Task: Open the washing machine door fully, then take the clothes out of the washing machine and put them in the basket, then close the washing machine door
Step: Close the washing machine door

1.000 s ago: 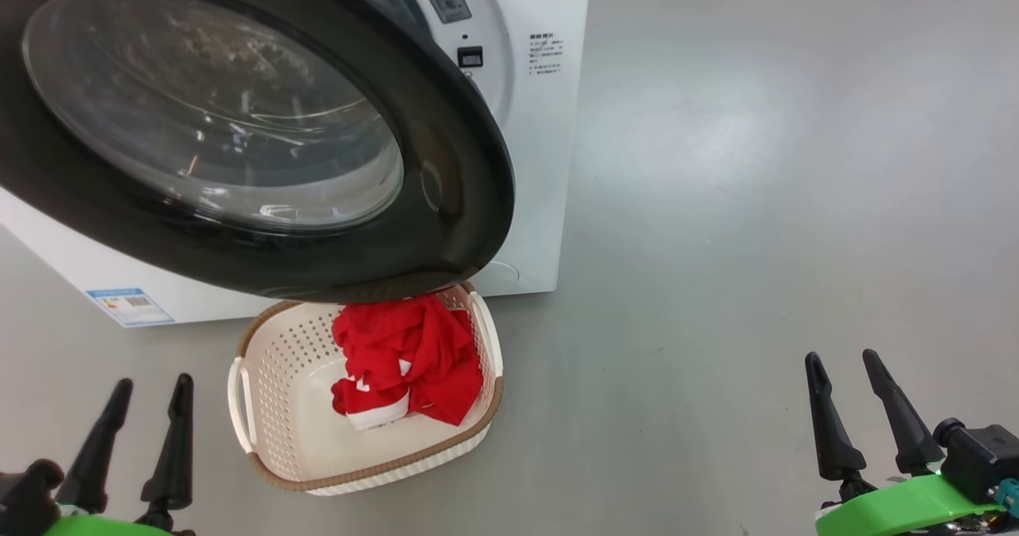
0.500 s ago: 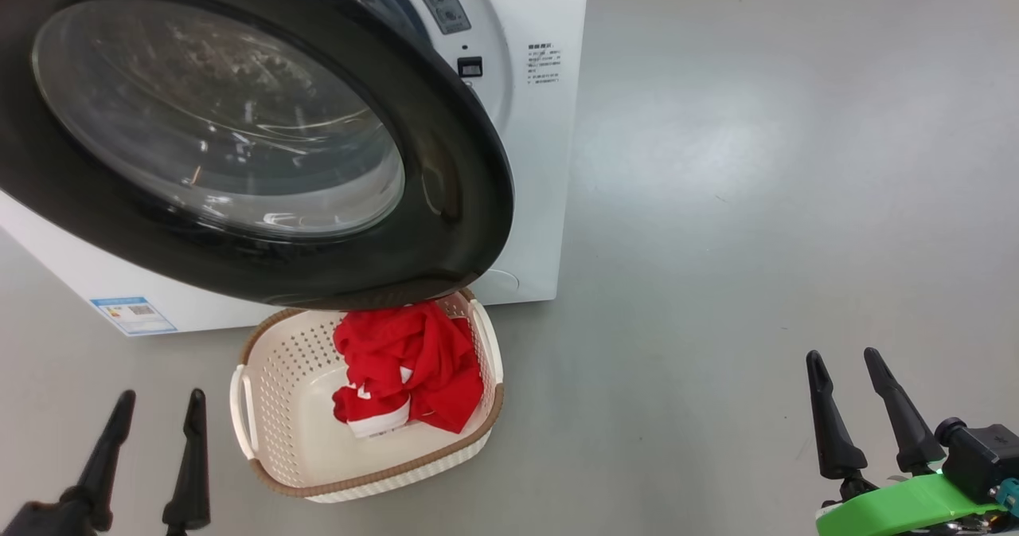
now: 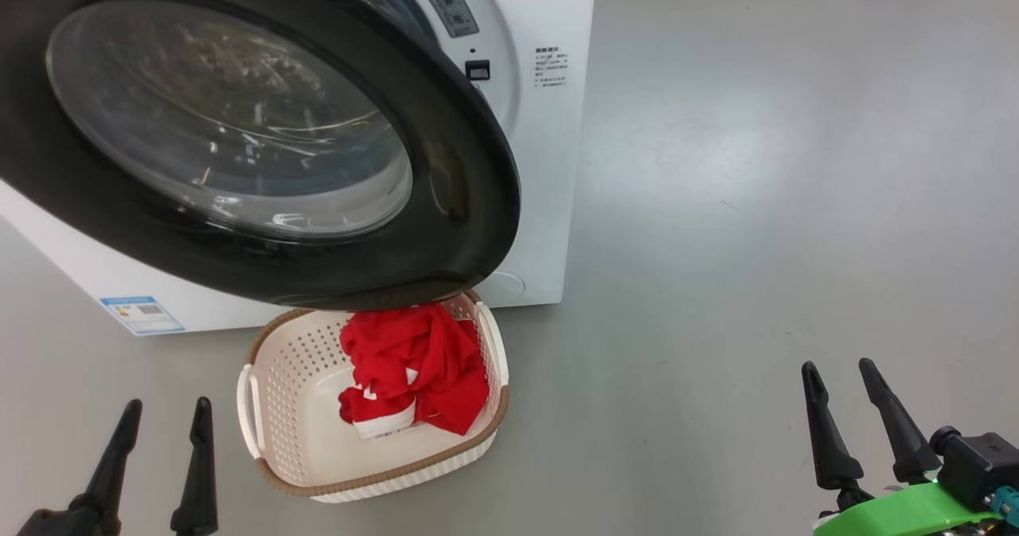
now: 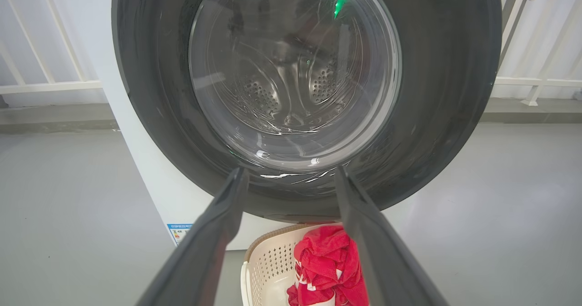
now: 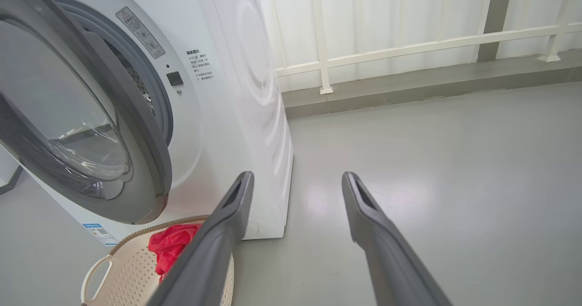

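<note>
**Grey floor [image 3: 756, 201], washer door ajar above a loaded basket**

Setting: smooth grey floor with a soft sheen. A white railing [image 5: 409, 47] runs along a pale wall behind, seen from the right wrist.

The washing machine [image 3: 549, 162]: a white box standing on the floor. Small printed labels [image 3: 552, 66] sit on its front and a blue sticker [image 3: 142, 314] sits low on its left.

The washing machine door [image 3: 470, 201]: swung out from the front, not latched. From the right wrist, the gap behind its free edge shows the grey rubber ring [image 5: 150, 92]. The rim is wide, black and glossy. The glass window [image 3: 231, 122] bulges, and through it the left wrist camera picks up the perforated drum [image 4: 318, 83].

The basket [image 3: 294, 408]: cream, perforated, brown rim. It stands on the floor just in front of the machine. In the head view its far end is tucked under the door's lower edge.

The clothes [image 3: 418, 373]: a red bundle with white trim. It lies inside the basket, bunched toward the right side and far end. The near left of the basket floor is bare.

Left gripper [image 3: 168, 402]: low left in the head view, near the basket's left handle but clear of it. Fingers spread, nothing between them. Its wrist camera looks at the door glass.

Right gripper [image 3: 837, 363]: low right, well apart from basket and machine, over bare floor. Fingers spread, nothing held. There is a green fitting [image 3: 899, 512] at its wrist.
</note>
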Controlling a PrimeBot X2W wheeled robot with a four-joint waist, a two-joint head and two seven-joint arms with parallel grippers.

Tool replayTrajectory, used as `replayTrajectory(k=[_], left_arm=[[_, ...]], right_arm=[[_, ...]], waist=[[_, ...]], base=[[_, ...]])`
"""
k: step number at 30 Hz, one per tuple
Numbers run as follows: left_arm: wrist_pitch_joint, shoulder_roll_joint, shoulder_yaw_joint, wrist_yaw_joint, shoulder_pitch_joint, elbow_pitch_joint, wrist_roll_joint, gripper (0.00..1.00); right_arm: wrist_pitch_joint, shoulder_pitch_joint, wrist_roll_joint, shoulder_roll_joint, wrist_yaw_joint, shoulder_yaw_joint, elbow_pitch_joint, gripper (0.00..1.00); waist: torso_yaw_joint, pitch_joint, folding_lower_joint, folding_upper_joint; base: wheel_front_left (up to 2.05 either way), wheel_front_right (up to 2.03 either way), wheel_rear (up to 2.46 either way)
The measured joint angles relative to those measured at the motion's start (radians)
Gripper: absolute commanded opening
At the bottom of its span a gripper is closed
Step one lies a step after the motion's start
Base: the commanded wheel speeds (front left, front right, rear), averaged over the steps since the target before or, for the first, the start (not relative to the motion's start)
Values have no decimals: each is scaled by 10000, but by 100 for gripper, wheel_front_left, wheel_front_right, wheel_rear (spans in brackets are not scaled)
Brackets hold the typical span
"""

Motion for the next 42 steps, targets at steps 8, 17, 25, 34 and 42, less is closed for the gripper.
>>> replayTrajectory(k=[8,17,25,34,42], left_arm=[[0,-274,-389,0,-53,-10,84,100],[0,-640,-926,0,-60,-36,92,100],[0,-859,-1177,0,-133,-90,94,100],[0,-901,-1499,0,-767,-217,67,100],[0,-920,-1764,0,-1314,-272,-305,100]], right_arm=[[0,-32,19,-6,0,531,35,0],[0,-1333,48,-4,0,1388,245,0],[-2,-2753,50,29,0,1931,587,0],[-2,-4437,50,19,0,2242,1521,0],[-2,-5357,50,-94,0,2201,1870,0]], waist=[[480,16,0,0],[1375,56,0,0],[2126,203,0,0],[2827,770,0,0],[3211,1498,0,0]], base=[[0,0,0],[0,0,0],[0,0,0],[0,0,0],[0,0,0]])
